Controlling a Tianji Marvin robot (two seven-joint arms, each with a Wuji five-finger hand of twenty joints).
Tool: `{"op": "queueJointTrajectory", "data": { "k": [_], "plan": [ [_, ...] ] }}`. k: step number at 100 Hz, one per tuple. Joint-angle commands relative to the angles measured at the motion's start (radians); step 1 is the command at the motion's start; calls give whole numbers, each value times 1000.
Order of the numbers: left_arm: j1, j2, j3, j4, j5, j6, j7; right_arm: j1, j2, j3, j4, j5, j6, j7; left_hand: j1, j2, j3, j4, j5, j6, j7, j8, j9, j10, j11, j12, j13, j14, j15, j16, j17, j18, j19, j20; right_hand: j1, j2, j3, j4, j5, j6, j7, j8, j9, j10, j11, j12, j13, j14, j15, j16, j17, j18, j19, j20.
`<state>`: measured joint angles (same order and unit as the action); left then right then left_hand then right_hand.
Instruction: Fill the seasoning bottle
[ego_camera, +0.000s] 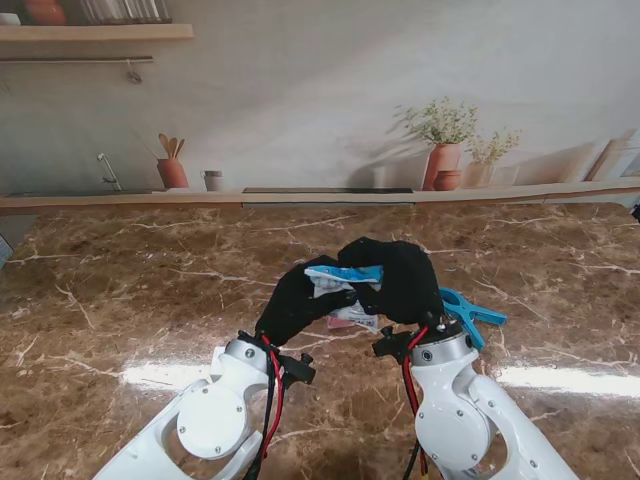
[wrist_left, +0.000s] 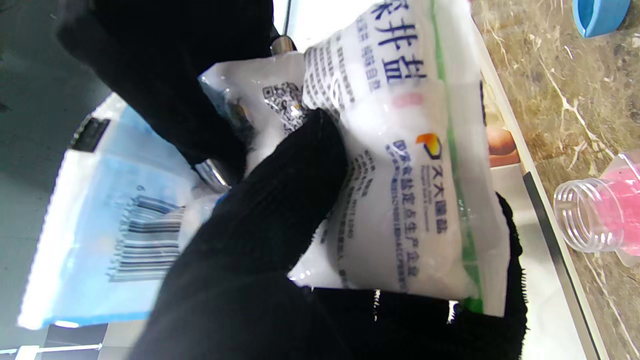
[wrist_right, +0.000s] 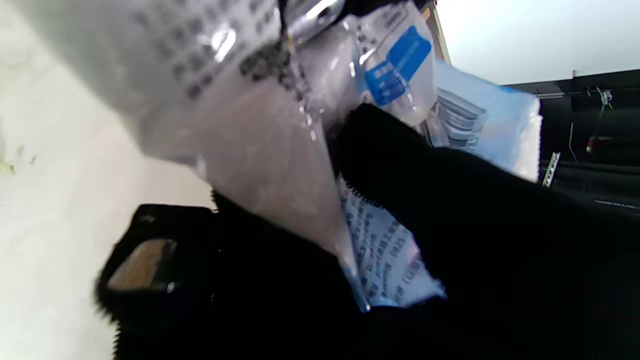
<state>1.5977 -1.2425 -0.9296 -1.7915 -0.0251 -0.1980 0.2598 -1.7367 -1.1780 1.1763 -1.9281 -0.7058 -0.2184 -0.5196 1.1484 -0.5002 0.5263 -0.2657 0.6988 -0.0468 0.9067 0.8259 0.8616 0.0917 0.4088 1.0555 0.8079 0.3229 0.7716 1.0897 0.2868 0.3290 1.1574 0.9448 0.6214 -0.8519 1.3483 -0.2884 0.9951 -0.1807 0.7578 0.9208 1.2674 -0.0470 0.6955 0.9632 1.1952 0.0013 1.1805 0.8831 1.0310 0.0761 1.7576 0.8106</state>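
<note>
A white plastic salt bag (ego_camera: 342, 287) with blue print is held up over the middle of the marble table between both black-gloved hands. My left hand (ego_camera: 295, 300) is part open at the bag's left side and my right hand (ego_camera: 405, 280) is shut on its right side. In the left wrist view the salt bag (wrist_left: 400, 165) fills the frame, with gloved fingers (wrist_left: 280, 200) wrapped across it. The right wrist view shows the salt bag (wrist_right: 280, 150) close up. A clear open-mouthed seasoning bottle (wrist_left: 595, 215) with a pink label lies on the table near the bag; in the stand view only its pink edge (ego_camera: 340, 322) peeks out under the bag.
A blue clip (ego_camera: 470, 315) lies on the table just right of my right hand; a blue thing (wrist_left: 600, 15) shows at the left wrist view's edge. The marble table (ego_camera: 150, 300) ends at a ledge along the back wall.
</note>
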Motion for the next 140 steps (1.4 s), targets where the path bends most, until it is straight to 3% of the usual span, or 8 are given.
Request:
{"op": "queueJointTrajectory", "data": {
  "k": [1,8,18,30,54,77,105,140],
  "plan": [
    [1,2,-3,8,-5,-11,-10,5,-9,-5,-3,4,1,8,18,126,57,79,-3,-71,26,-73,-1,-25,-56,-10,-19,-70,23,3,-40,-5,37,41,177,106,135,154,227,-149,221,204,85,-85,121,64,120,-50,228,103,112,-22,163,-32],
    [2,8,-9,18,-10,-20,-30,9,-13,-9,-10,20,1,4,-100,107,108,65,-47,-103,2,-161,-34,-33,-78,-65,-34,-76,-30,-51,-47,9,41,67,184,113,141,167,249,-145,219,213,99,-75,123,71,121,-55,270,117,154,-17,181,-40],
    [4,11,-15,32,-28,-32,-45,11,-19,-11,-22,34,3,-9,-275,65,116,90,-97,-94,-124,-259,-187,-35,49,-452,-39,-90,-144,-184,-61,17,34,62,188,124,138,177,261,-142,215,221,106,-70,119,79,122,-56,289,119,156,-24,198,-34],
    [1,15,-22,50,-35,-45,-63,11,-25,-14,-33,45,3,-29,-460,82,112,135,-126,-46,-314,-346,-252,-28,-34,-580,19,-94,-165,-250,-27,15,62,62,190,141,129,182,264,-145,213,229,107,-70,115,86,121,-56,295,119,156,-25,198,-33],
    [-5,23,-27,64,-133,-48,-133,17,-29,-24,-39,45,2,-45,-499,96,87,175,-88,-5,-412,-445,-192,33,-36,-683,260,-107,75,-278,224,-18,296,-8,192,164,108,191,266,-145,210,244,105,-72,110,98,120,-54,299,116,156,-24,199,-31],
    [-4,27,-20,55,-245,-74,-186,29,-30,-44,-23,48,-7,-46,-283,42,232,95,30,-60,-325,-467,-54,19,29,-661,323,-112,104,-311,308,-16,358,-78,189,153,114,187,265,-147,205,251,104,-77,107,108,120,-54,299,115,156,-24,199,-30],
    [1,8,-1,48,-303,-107,-141,30,-36,-54,-19,85,18,-43,-71,-2,384,15,345,-6,-41,-397,243,-1,64,-206,340,-73,68,-237,365,27,291,-130,184,123,130,183,256,-138,195,249,113,-68,91,96,120,-48,288,109,156,-24,199,-29],
    [10,-5,-42,43,-139,-36,-27,-11,-25,25,-63,136,66,41,-100,10,496,79,449,-28,103,-199,345,-5,256,-190,452,-72,215,-207,535,89,358,-132,133,20,153,97,158,-74,90,2,94,-13,17,-39,116,17,173,49,139,7,99,-43]
  ]
}}
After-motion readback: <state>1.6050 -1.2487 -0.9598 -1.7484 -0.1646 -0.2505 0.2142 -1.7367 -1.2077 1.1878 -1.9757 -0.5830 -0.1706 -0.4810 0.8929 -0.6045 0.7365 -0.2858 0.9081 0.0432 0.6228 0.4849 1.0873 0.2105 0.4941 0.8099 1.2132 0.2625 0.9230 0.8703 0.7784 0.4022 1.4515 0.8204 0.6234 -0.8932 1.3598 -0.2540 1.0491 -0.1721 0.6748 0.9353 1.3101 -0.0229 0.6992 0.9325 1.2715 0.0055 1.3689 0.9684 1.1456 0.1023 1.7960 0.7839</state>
